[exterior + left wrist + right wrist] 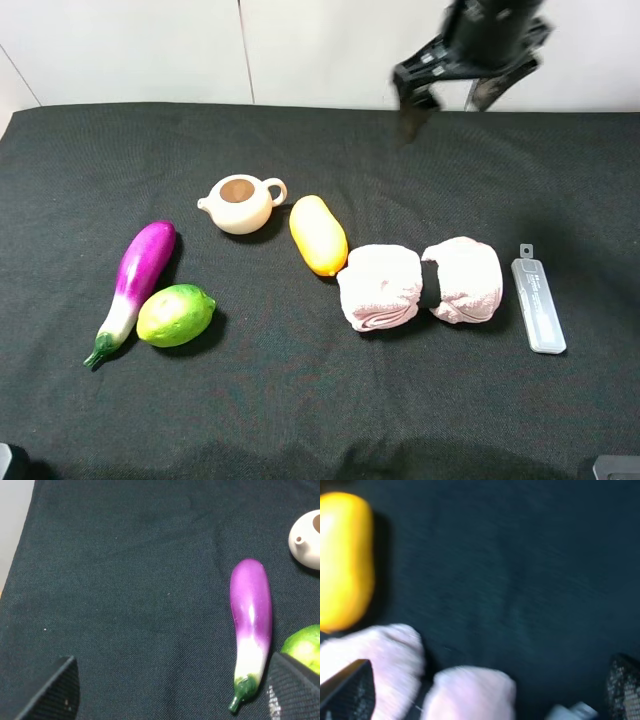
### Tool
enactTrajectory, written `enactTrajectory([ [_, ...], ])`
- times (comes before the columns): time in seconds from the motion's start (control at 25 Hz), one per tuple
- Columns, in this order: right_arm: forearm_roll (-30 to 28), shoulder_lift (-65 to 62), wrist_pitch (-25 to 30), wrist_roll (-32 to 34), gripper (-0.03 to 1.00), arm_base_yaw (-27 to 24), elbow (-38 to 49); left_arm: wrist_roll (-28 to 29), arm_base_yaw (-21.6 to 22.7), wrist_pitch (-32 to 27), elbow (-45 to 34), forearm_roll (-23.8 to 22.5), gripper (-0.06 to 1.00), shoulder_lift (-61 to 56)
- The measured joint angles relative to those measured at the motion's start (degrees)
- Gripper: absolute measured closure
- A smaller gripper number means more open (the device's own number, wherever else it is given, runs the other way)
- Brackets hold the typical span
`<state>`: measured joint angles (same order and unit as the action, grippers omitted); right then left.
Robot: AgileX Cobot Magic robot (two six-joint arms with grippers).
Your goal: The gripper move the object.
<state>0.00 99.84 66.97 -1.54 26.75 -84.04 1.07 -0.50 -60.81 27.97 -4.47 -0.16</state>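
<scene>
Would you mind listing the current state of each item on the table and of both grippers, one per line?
Mango: lying flat, not held.
Teapot: upright, no lid.
Eggplant: lying flat beside the lime.
Lime: resting on the cloth.
Left towel: rolled up.
Right towel: rolled up.
Plastic case: lying flat.
Right gripper: raised, open, empty.
Left gripper: open, empty.

Lab bench — black cloth (300, 400), white wall (150, 50)

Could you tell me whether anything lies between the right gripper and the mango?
Nothing visible does. The right gripper hangs open above the far edge of the cloth, and bare cloth separates it from the mango. The teapot and pink towels sit beside the mango.
</scene>
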Motion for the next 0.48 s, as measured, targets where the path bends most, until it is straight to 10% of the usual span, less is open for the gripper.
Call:
enactTrajectory([
  [0.48,0.0,-13.0,2.8,-5.5,0.27,-19.5,4.9,0.0,0.0,0.0,0.0,0.0,0.15,0.0],
])
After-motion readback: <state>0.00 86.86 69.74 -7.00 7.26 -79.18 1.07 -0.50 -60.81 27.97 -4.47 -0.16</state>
